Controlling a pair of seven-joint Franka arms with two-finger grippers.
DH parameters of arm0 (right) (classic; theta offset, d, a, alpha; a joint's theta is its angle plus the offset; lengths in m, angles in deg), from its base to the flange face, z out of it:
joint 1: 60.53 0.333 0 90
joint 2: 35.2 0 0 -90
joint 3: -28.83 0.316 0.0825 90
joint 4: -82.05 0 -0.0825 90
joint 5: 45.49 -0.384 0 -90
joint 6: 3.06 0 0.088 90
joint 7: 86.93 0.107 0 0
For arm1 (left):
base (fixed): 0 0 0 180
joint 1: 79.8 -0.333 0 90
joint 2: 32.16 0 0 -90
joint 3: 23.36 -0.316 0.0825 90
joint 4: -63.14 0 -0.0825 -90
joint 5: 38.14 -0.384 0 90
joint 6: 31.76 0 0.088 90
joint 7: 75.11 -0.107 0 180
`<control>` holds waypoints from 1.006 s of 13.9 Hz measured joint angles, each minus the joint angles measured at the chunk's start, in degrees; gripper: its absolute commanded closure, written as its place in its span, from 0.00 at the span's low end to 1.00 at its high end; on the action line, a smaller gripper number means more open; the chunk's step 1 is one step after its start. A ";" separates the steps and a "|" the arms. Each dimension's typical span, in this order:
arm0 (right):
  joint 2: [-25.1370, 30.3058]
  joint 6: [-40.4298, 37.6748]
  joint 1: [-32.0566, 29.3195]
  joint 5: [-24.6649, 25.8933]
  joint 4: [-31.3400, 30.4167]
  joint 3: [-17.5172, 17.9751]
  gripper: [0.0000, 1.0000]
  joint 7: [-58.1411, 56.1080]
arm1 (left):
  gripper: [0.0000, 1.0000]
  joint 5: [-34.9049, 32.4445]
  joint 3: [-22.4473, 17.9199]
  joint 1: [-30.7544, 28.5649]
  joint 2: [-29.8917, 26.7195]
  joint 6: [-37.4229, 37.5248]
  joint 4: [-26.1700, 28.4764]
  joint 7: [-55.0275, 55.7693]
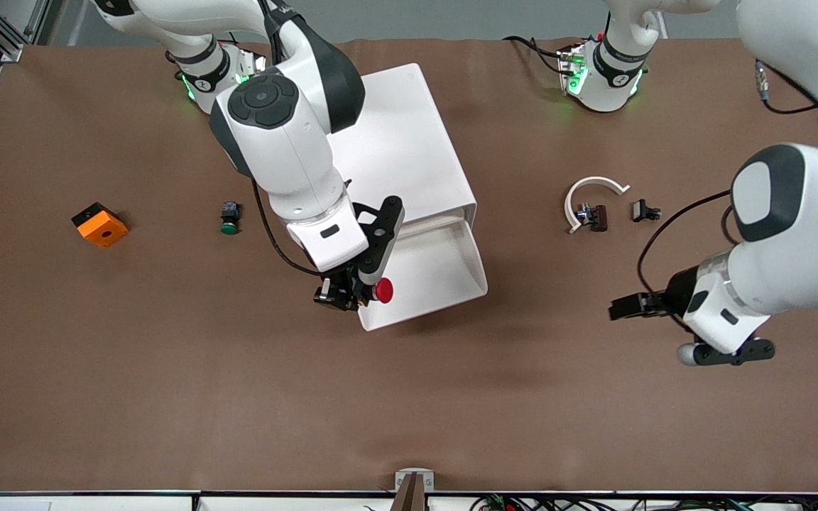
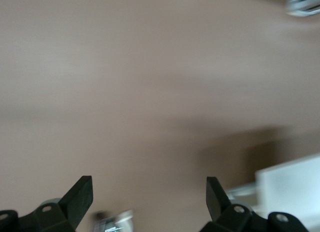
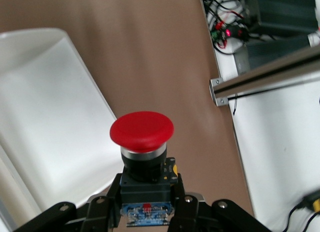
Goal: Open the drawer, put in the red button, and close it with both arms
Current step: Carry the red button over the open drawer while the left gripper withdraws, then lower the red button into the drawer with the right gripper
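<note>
Red button pinched between closed right fingers, seemingly over drawer edge.

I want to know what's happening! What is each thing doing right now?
drawer: pulled open, nothing in it.
red button: held up over the drawer's edge.
right hand: shut on the red button.
left hand: open, holding nothing, moving over the table.
green button: lying on the table.
</note>
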 measured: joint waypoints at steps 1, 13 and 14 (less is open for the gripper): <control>-0.37 0.87 -0.01 0.01 0.03 -0.22 1.00 -4.30 | 0.00 -3.10 -0.07 -0.33 -1.56 1.78 0.04 0.00; -5.05 -5.85 3.02 -2.16 0.11 0.57 1.00 -16.78 | 0.00 -5.44 -0.17 -6.09 -17.29 15.40 5.18 -3.39; -5.28 -7.19 2.88 -2.62 0.11 0.58 1.00 -17.20 | 0.00 -5.44 -0.11 -6.06 -19.40 15.16 7.41 -3.39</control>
